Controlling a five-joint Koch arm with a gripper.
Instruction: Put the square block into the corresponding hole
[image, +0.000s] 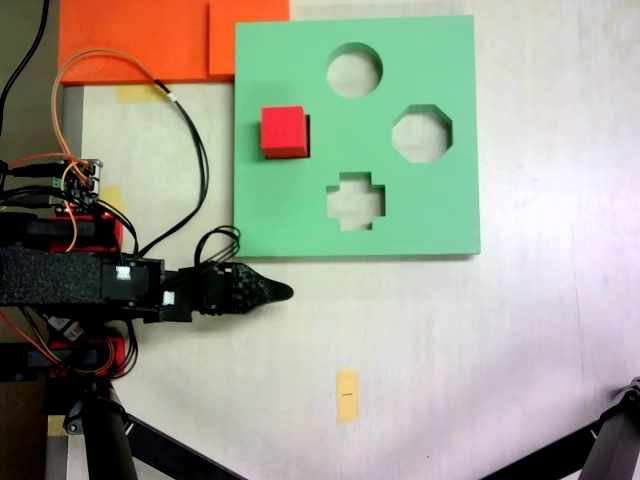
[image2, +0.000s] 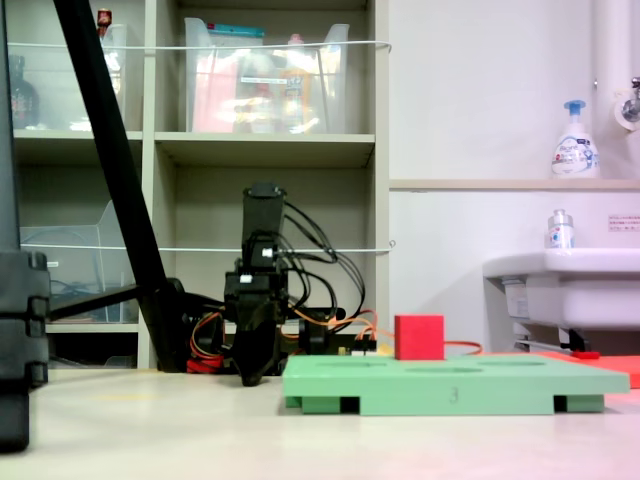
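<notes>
The square block (image: 284, 132), a small red cube, stands on the left part of the green foam board (image: 440, 215), and rises above the board's top in the second exterior view (image2: 419, 337). It covers the corresponding hole, of which only a dark sliver (image: 308, 135) shows along the cube's right side. My gripper (image: 275, 292) hangs low over the table just below the board's lower left corner in the first exterior view, apart from board and cube. Its jaws come together in one point with nothing between them. In the second exterior view the gripper (image2: 255, 372) points down, left of the board (image2: 450, 385).
The board also has a round cutout (image: 354, 70), an octagonal one (image: 421, 135) and a cross-shaped one (image: 356, 200). Orange foam sheets (image: 140, 40) lie at the top left, with cables (image: 180, 130) trailing beside the board. A yellow tape mark (image: 347, 395) and black tripod legs (image: 110, 430) lie near the first exterior view's bottom edge.
</notes>
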